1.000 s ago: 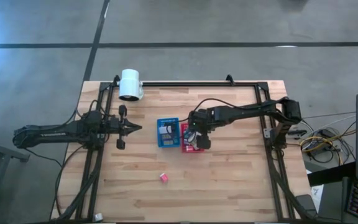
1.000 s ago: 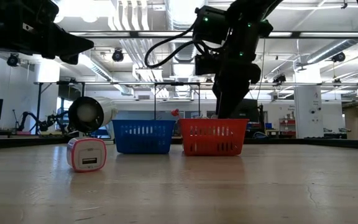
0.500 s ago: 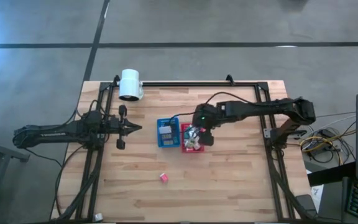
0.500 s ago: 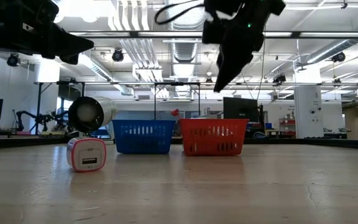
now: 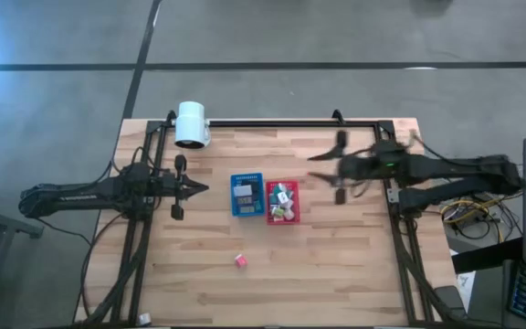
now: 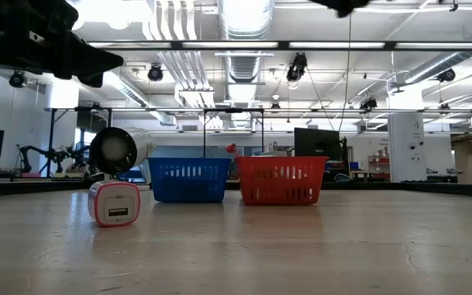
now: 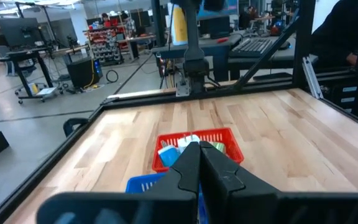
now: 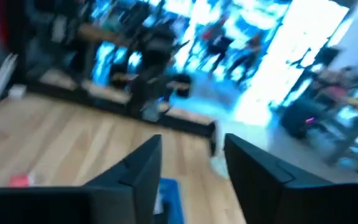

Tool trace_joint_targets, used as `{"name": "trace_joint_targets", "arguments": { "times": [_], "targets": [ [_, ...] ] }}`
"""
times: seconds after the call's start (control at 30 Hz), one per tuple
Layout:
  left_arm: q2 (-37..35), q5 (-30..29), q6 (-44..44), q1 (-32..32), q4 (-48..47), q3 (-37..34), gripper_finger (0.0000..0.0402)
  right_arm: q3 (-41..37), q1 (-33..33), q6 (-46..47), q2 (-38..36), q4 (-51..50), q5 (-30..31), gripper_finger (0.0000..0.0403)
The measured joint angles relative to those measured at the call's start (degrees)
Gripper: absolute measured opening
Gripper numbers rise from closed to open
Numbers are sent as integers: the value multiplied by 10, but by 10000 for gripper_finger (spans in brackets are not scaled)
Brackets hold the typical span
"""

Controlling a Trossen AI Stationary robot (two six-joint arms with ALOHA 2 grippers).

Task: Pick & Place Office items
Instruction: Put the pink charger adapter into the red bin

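The red tray (image 5: 282, 202) stood near the middle of the wooden bench (image 5: 336, 265) and served as the landmark. Several small office items (image 5: 284, 196), white and teal among them, lay inside it, and the blue tray (image 5: 246, 195) stood touching its left side with more small items in it. One pink-and-white cube (image 5: 240, 260) lay alone on the bench, nearer the front edge than the red tray and a little to its left. The right hand (image 5: 327, 171) hung above the bench to the right of the red tray, apart from it, its fingers (image 8: 143, 168) spread with nothing between them. The left hand (image 5: 201, 188) waited to the left of the blue tray, pressed together and empty. A white cylinder (image 5: 192, 124) lay at the bench's back edge, well left of the red tray.
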Motion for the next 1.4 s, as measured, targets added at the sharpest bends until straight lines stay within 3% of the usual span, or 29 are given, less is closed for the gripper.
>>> {"name": "trace_joint_targets", "arguments": {
  "times": [0.2,0.3,0.5,0.77,0.97,1.4],
  "targets": [
    [0,0,6,0,0,-7,14,-111,-69,75,-175,34,-130,56],
    [0,0,7,0,5,-8,14,-169,-81,95,-237,79,-161,16],
    [0,0,5,0,7,-9,14,-273,-82,103,-324,112,-163,9],
    [0,-19,1,0,26,-22,14,-367,-83,132,-368,177,-163,8],
    [0,-23,-4,0,26,-24,13,-389,-83,146,-376,185,-117,8],
    [0,-37,0,0,26,-26,10,-416,-130,144,-374,183,-118,8]
  ]
}}
